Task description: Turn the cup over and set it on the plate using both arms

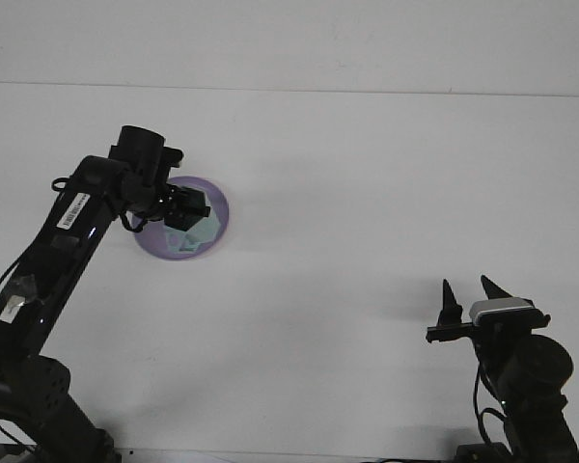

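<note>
A purple plate (215, 208) lies on the white table at the left. My left gripper (188, 208) hangs directly over it, shut on a pale blue-green cup (199, 234) that sits low above or on the plate's middle; I cannot tell whether the cup touches the plate. The black left arm (68, 231) covers the plate's left rim. At the lower right my right gripper (468, 292) points upward, open, with nothing between its fingers.
The white table (367, 174) stretches across the view, its far edge meeting a pale wall along the top. The right arm's base (526, 386) stands at the lower right corner, and the left arm's base (34, 405) at the lower left.
</note>
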Robot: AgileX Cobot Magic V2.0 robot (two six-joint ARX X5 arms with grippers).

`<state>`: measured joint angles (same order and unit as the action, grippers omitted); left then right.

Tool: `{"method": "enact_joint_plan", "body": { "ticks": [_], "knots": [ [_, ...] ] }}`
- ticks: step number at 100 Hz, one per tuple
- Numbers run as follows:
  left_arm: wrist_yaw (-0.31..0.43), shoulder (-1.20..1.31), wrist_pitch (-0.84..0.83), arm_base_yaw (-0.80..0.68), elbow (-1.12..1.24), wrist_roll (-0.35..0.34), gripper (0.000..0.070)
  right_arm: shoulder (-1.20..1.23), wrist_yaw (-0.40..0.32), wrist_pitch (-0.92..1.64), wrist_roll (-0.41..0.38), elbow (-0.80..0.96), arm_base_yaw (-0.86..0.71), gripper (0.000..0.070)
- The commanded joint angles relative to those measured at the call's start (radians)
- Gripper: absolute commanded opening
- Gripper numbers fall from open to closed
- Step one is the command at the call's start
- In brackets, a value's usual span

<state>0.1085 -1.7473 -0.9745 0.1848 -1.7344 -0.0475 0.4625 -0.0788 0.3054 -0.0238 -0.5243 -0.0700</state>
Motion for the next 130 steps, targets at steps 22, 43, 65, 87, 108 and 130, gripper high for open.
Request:
{"method": "enact_joint_plan", "body": {
  "ticks": [22, 43, 65, 87, 108, 130],
  "knots": [
    [-0.008, -0.113, 0.048, -0.091, -0.02, -0.072, 0.0013, 0.003, 0.001, -0.005, -0.01, -0.007, 0.002, 0.0431],
    [-0.01, -0.192, 0.134, -0.113, -0.02, -0.072, 0.0013, 0.003, 0.001, -0.005, -0.009, -0.007, 0.002, 0.0431],
    [-0.042, -0.224, 0.183, -0.118, -0.02, -0.091, 0.0013, 0.003, 0.001, -0.002, -0.006, -0.007, 0.002, 0.0431],
    [-0.042, -0.274, 0.146, -0.133, -0.02, -0.091, 0.0013, 0.003, 0.001, 0.001, -0.006, -0.007, 0.002, 0.0431],
    [-0.042, -0.278, 0.17, -0.135, -0.025, -0.091, 0.0395, 0.003, 0.002, 0.005, -0.005, -0.007, 0.002, 0.0431],
    [-0.042, -0.274, 0.056, -0.134, -0.171, -0.096, 0.0544, 0.003, 0.002, 0.006, -0.004, -0.007, 0.002, 0.0431]
  ]
}}
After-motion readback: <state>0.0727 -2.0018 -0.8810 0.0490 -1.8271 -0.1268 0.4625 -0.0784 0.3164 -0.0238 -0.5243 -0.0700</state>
